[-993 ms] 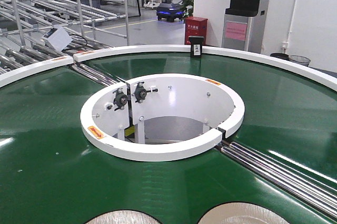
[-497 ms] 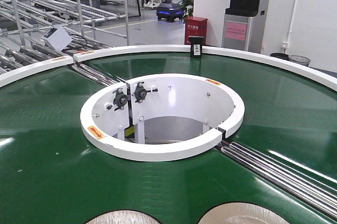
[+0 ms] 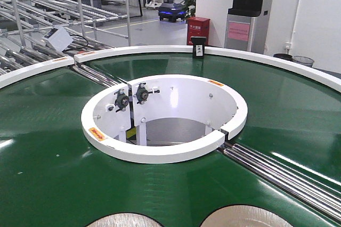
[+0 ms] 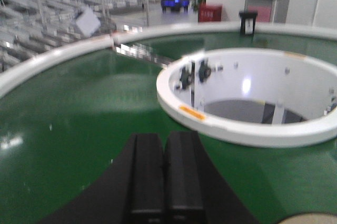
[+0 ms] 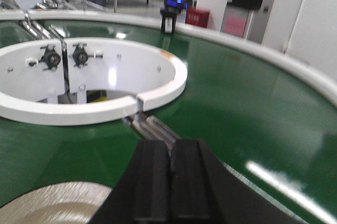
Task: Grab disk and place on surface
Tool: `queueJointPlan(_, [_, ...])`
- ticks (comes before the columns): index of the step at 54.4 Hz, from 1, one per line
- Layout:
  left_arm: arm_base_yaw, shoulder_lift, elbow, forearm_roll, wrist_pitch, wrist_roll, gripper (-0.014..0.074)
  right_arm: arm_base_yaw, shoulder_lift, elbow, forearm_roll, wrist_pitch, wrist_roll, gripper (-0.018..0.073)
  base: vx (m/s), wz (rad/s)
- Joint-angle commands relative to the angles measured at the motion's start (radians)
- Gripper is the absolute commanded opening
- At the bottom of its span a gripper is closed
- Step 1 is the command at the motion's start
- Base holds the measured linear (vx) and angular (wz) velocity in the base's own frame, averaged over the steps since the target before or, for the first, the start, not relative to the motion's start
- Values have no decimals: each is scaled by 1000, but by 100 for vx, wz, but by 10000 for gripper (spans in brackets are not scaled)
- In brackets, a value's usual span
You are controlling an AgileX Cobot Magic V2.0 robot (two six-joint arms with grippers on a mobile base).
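Two round beige-silver disks with thin dark rims lie on the green belt, both cut off by the bottom edge of the front view: one on the left, one on the right. The right wrist view shows one disk low on the left, just left of my right gripper. That gripper is shut and empty, hanging above the belt. My left gripper is also shut and empty over the belt, with a sliver of a disk at its lower right. The dark glossy tabletop is out of view.
A white ring wall surrounds the round hole in the middle of the green conveyor belt. Steel rollers cross the belt at the right. A white outer rim and a small black sensor box stand at the back.
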Motion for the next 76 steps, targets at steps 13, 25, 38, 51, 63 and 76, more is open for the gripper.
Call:
queueJointPlan(13, [-5, 236, -29, -5, -30, -6, 389, -3, 116, -36, -21, -74, 64, 238, 0, 0])
queueJointPlan(25, [-5, 393, -29, -94, -29, -24, 543, -3, 122, -36, -21, -74, 64, 379, 0, 0])
queueJointPlan(38, [-5, 589, -31, -337, 131, 123, 507, -3, 122, -36, -22, -70, 64, 393, 0, 0])
queueJointPlan(51, [-5, 736, -31, -958, 240, 665, 467, -3, 122, -36, -25, -52, 64, 393, 0, 0])
queueJointPlan(63, [-5, 832, -31, -1289, 343, 1021, 467, -3, 122, -36, -25, -21, 64, 393, 0, 0])
queueJointPlan(76, [-5, 992, -31, -1536, 437, 1237, 465, -3, 122, -36, -25, -17, 64, 393, 0, 0])
